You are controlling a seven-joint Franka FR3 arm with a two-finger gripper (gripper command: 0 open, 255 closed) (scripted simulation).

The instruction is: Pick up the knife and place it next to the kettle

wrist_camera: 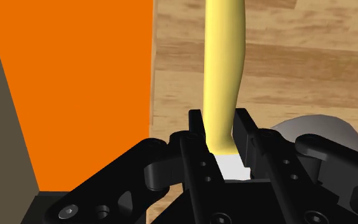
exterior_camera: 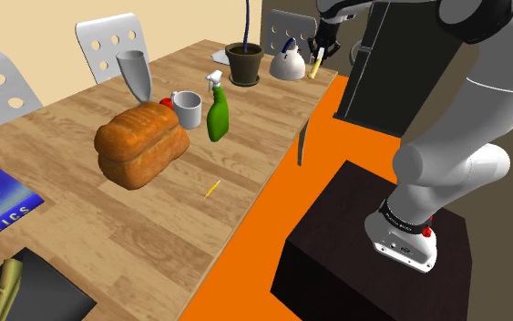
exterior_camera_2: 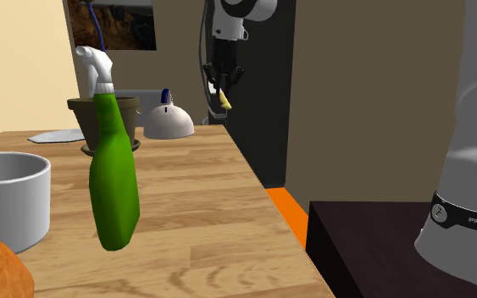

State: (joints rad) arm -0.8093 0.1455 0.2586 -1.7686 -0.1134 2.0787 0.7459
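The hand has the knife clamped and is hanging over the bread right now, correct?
Not quite. The hand does have the knife clamped, but it hangs beside the kettle at the table's far end, not over the bread. The shoulder view shows this.

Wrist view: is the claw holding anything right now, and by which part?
Yes: the claw is shut on the knife, clasping it near one end, where yellow meets white; the yellow length sticks out beyond it.
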